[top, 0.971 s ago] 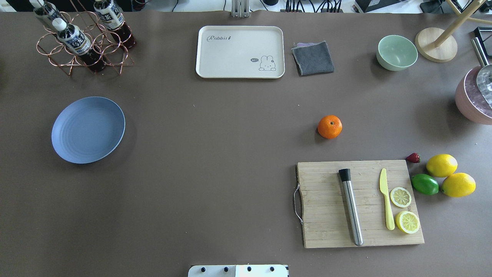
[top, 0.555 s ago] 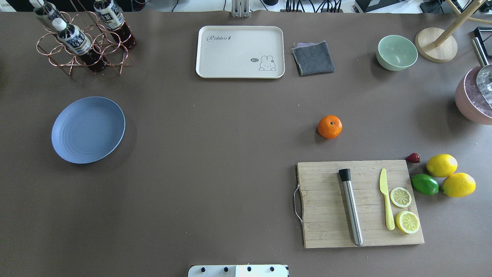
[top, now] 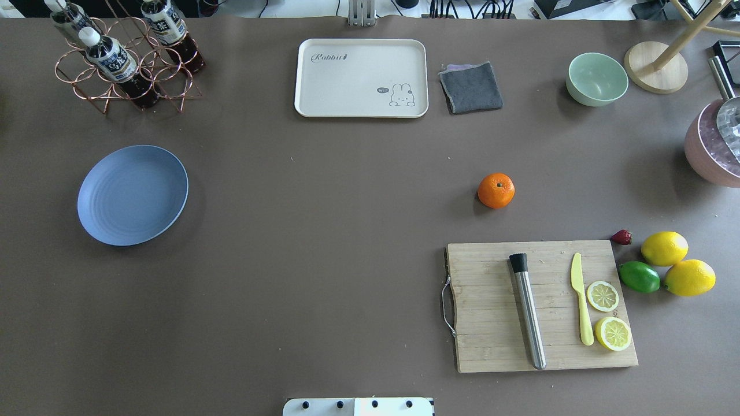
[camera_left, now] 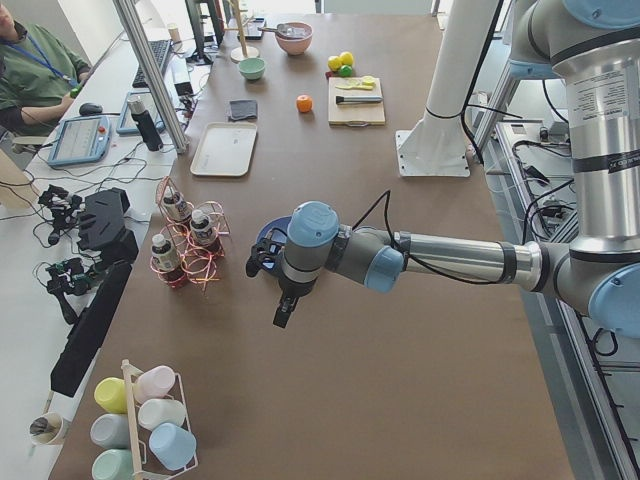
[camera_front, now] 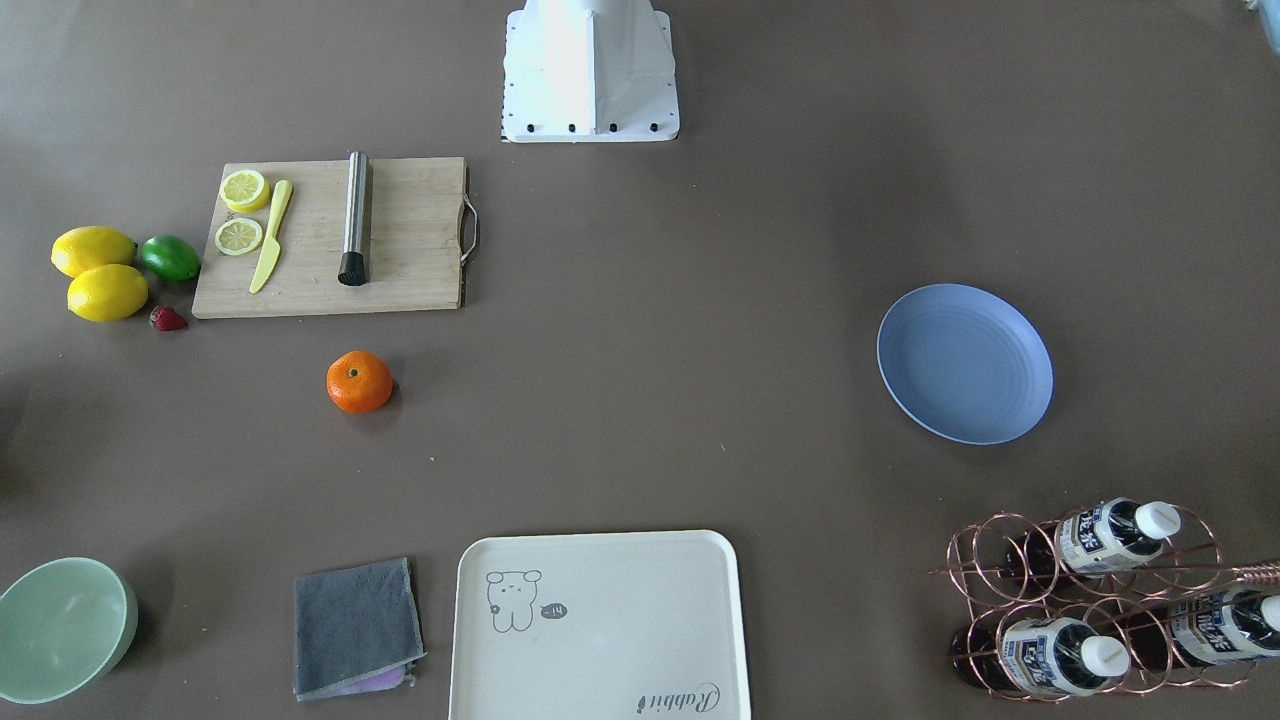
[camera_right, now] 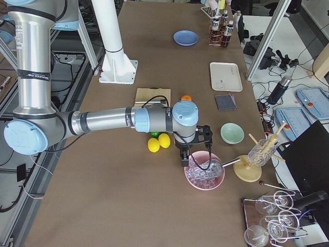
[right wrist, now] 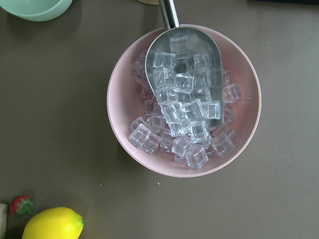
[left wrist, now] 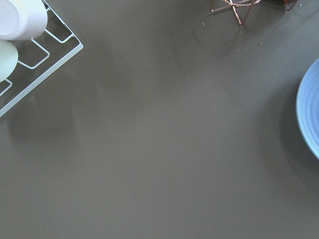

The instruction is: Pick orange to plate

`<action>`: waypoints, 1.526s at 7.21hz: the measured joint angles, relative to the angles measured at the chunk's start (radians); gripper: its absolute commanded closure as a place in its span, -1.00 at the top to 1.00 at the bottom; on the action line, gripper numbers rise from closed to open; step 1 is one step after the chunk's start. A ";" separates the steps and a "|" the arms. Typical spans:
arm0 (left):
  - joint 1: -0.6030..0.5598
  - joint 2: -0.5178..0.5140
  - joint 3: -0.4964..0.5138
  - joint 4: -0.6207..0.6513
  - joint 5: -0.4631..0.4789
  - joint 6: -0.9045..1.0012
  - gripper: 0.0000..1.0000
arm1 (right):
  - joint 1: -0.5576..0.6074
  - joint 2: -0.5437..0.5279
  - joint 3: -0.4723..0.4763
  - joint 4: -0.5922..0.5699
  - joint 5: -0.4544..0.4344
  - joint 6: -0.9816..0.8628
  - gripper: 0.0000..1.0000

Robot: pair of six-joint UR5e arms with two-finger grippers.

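Note:
The orange (top: 496, 190) sits alone on the brown table just beyond the cutting board, also seen as the orange (camera_front: 359, 381) from the front. The blue plate (top: 132, 195) lies empty far on the table's left side; its rim, the plate (left wrist: 310, 114), shows at the left wrist view's right edge. My left gripper (camera_left: 281, 316) hangs over the table beside the plate, outside the overhead view. My right gripper (camera_right: 184, 156) hovers above a pink bowl of ice, far from the orange. I cannot tell whether either gripper is open or shut.
A wooden cutting board (top: 491, 341) carries a metal muddler, a yellow knife and lemon slices. Two lemons (top: 665, 248), a lime and a strawberry lie beside it. The cream tray (top: 361, 78), grey cloth, green bowl (top: 596, 78), bottle rack (top: 124, 58) and pink ice bowl (right wrist: 124, 89) ring the table.

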 measured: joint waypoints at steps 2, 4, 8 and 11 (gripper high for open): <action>0.000 -0.003 0.000 -0.001 0.001 0.000 0.96 | 0.000 -0.001 -0.001 0.000 0.003 0.000 1.00; 0.001 -0.008 -0.002 -0.003 -0.001 0.004 0.96 | 0.000 -0.005 0.001 -0.001 0.009 0.000 1.00; 0.004 -0.002 0.000 0.000 -0.001 0.005 0.96 | 0.000 -0.013 0.007 -0.001 0.026 -0.001 1.00; 0.003 -0.030 0.003 -0.009 -0.011 -0.267 0.96 | 0.000 -0.016 0.008 0.000 0.030 -0.001 1.00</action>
